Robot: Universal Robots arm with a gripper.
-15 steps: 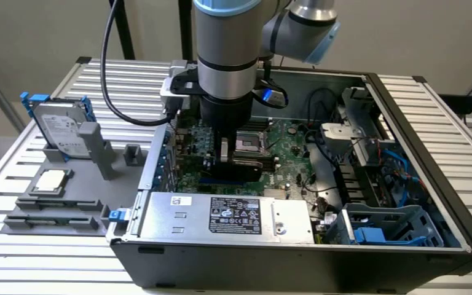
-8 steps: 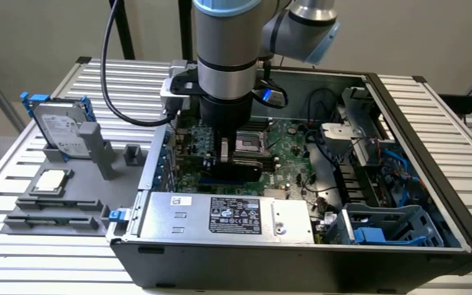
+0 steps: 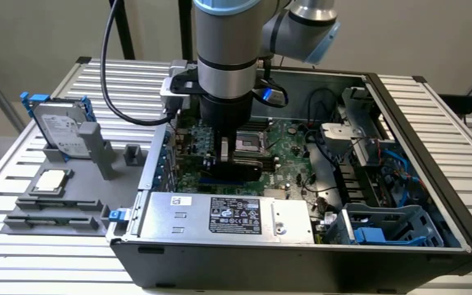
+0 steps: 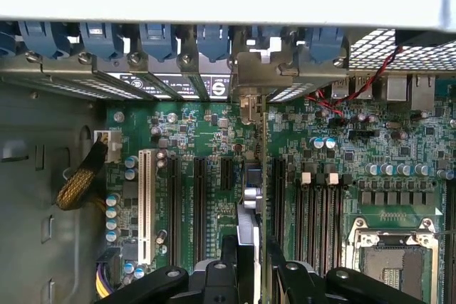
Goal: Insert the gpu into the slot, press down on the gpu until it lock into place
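My fingers (image 3: 228, 157), seen in the exterior view, are clamped on the gpu (image 3: 244, 165), which stands upright low over the motherboard (image 3: 289, 144) inside the open computer case (image 3: 400, 123). The blue slot (image 3: 219, 182) lies just beneath. In the wrist view I grip the card edge-on, its silver bracket (image 4: 249, 105) at the case's rear wall.
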